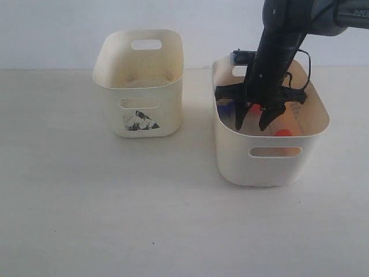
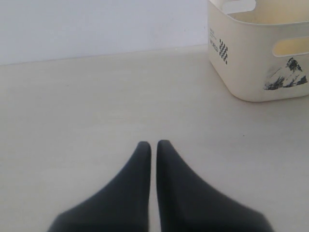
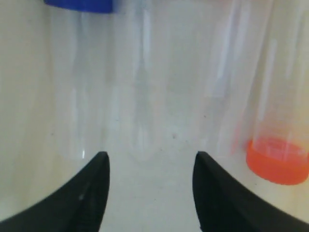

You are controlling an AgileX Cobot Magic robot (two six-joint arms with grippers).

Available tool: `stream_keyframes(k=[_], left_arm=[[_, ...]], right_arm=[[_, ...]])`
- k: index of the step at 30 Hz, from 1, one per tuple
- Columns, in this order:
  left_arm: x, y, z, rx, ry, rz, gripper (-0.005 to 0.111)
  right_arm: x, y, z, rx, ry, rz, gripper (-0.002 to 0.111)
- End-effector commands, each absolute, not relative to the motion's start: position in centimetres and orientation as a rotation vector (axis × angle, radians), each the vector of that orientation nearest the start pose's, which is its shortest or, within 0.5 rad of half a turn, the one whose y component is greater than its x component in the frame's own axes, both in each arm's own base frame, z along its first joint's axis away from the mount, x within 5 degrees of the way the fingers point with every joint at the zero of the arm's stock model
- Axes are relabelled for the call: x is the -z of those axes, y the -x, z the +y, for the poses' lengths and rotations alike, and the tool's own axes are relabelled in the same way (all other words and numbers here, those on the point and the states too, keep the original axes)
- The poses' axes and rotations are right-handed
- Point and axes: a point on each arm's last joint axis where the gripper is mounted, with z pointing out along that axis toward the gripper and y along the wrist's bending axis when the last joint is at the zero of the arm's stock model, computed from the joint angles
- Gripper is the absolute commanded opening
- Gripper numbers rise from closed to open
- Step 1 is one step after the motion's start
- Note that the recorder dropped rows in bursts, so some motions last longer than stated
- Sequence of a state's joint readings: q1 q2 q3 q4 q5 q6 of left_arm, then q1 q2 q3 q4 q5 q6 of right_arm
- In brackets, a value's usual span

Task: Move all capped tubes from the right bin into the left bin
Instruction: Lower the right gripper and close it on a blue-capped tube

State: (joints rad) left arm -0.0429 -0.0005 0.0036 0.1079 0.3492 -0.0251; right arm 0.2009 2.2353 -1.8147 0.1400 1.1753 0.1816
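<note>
- Right gripper [image 1: 251,126] is reaching down inside the right bin [image 1: 230,156], since that is where the tubes [image 3: 140,72] are lying.
- Its jaws are standing spread apart, tips near the bin floor, pinching nothing; the gap looks set to straddle a tube body.
- Right wrist view: clear tube bodies are lying side by side on the floor just ahead of the tips. A blue cap [image 3: 79,5] is sitting at the far end of one, and an orange cap [image 3: 276,162] is lying beside one finger, outside the gap.
- Judging: the pick step is under way and no tube is grasped. The clear bodies are blurring together, so I cannot tell which one the jaws are lining up on.
- Exterior view is showing blue and orange-red bits inside the right bin around the gripper; the exact count is hidden by the arm.
- Left bin [image 1: 167,109], the one with the sticker [image 1: 140,121], is standing well apart on the table [image 1: 115,219], open top up and ready to take tubes; none are showing in it.
- Left gripper [image 2: 153,144] is hanging over bare table well away from the left bin, fingers pressed together with only a slit, holding nothing; it seems parked out of the way.
- Risk: smooth round tubes may be rolling or slipping when pinched.
</note>
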Motion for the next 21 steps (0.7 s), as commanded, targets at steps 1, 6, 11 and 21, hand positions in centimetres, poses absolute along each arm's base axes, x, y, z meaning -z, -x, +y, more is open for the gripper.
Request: stream_keyframes(k=[1,6,11,21], left_arm=[[-18.3,-5.4,0.1,-0.038,-0.069,1.821,0.004],[-18.3,-5.4,0.1,-0.038,-0.069,1.821,0.004],[-18.3,-5.4,0.1,-0.038,-0.069,1.821,0.004],[-18.3,-5.4,0.1,-0.038,-0.069,1.821,0.004]], right_arm=[[-17.1,-44.7,10.2,-0.24,-0.049,3.049,0.05],[-17.2,-44.9,10.5,-0.283,-0.05,3.028,0.05],[-16.8,-45.3,10.8,-0.3,-0.057,2.996,0.05],[-14.0,-45.6,10.8,-0.278,-0.082,3.046,0.05]])
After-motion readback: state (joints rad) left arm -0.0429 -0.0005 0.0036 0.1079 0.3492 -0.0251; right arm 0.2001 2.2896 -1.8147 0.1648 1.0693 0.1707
